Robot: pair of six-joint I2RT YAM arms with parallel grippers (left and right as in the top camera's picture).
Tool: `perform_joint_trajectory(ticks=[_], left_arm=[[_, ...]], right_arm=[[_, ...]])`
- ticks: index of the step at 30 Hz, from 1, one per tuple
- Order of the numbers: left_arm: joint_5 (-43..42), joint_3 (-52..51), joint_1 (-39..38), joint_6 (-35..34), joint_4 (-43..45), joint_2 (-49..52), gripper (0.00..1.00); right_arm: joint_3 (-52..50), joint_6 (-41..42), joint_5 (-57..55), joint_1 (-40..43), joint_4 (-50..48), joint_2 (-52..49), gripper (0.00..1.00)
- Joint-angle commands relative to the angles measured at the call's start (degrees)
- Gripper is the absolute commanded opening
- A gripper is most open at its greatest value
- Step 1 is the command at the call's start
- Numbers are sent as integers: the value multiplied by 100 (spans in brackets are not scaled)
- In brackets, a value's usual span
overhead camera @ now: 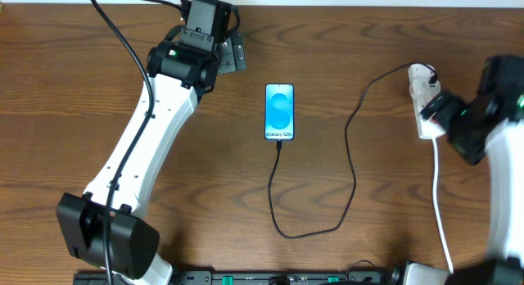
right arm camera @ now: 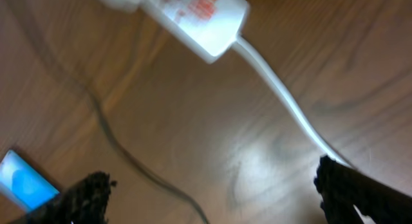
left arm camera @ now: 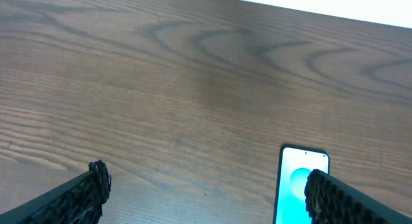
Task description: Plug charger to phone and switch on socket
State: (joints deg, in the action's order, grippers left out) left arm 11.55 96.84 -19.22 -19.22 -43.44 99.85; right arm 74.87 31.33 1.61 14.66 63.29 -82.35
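Overhead view: the phone (overhead camera: 279,112) lies in the middle of the tabletop (overhead camera: 368,236) with its screen lit. The charger (overhead camera: 354,162) loops from the phone's near edge round to the socket (overhead camera: 422,82) at the right. The connector looks seated, so the step in hand is likely the switching. The right pincer (overhead camera: 440,111) hangs released over the socket's near end; it is not touching. The left pincer (overhead camera: 234,52), also released, sits a little to the left of the phone. The next move calls for a square fingertip press on the switch, which the blur hides, without shoving the strip.
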Motion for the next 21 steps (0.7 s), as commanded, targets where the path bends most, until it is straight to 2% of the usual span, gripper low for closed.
perform_joint_trajectory(ticks=[1,6,10,21], left_arm=[[98,-24,28,57,-4,24,98],[98,-24,28,57,-4,24,98],[98,-24,28,57,-4,24,98],[98,-24,28,57,-4,24,98]], right_arm=[[-920,-614,-129,-444,-463,1281,99],[-2170,-1038,-127,-962,-870,3191,99],[-2409,-1038,-127,-962,-815,4096,99],[-2409,-1038,-127,-962,-669,4365,99]])
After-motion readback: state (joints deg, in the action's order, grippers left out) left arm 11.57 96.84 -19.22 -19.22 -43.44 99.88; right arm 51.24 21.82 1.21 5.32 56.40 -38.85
